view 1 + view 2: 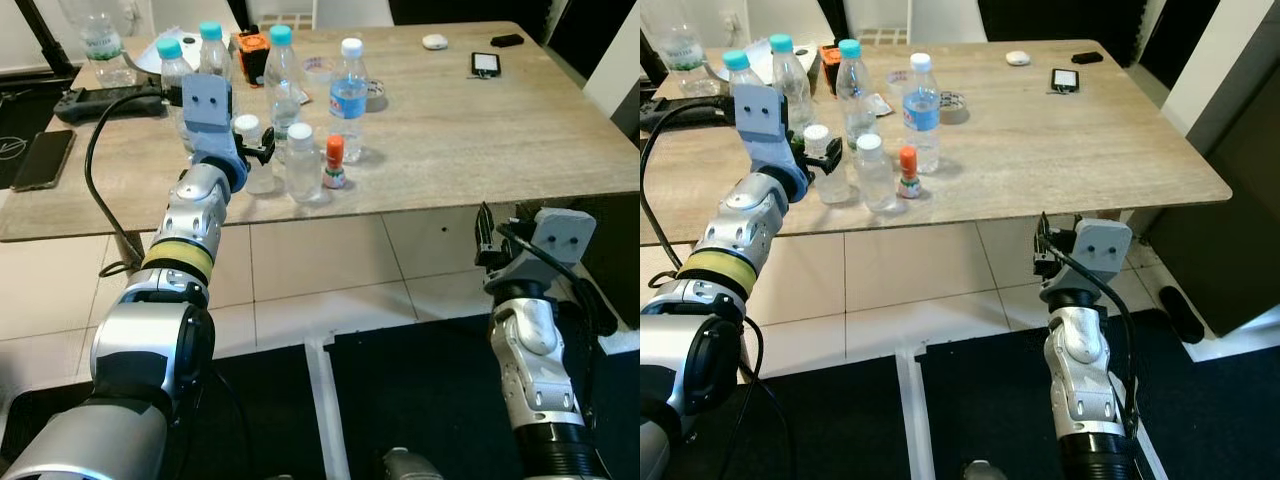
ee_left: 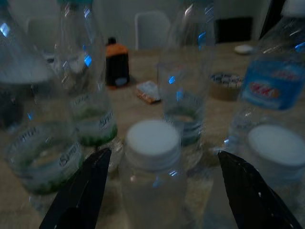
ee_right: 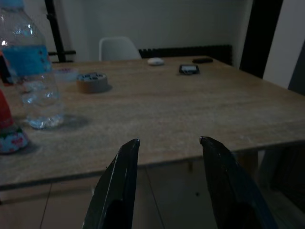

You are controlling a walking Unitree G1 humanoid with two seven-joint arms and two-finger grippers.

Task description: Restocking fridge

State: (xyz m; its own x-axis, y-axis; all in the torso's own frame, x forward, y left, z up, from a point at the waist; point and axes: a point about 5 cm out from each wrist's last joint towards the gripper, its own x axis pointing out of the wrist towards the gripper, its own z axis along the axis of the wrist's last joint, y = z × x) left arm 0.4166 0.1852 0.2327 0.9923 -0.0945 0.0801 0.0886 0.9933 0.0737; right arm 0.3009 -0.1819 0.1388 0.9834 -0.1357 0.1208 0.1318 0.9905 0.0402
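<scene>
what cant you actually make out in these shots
- Small clear white-capped bottle between the open left gripper fingers: contents unclear, left wrist view dark and blurred.
- Label text on the tall blue-labelled water bottle: too small.
- Black phone on the wooden table: seen only near the left edge of the head left view.
- Open right gripper: holds nothing.

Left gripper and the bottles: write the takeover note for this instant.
Left gripper: open, fingers either side of a short white-capped bottle near the wooden table's front edge, not yet closed.
Right gripper: open, holding nothing, above and in front of the table edge.
Other water bottles and a small red-capped bottle stand grouped there.
Done: nothing lifted.
Left: grasp, carry to fridge.
</scene>
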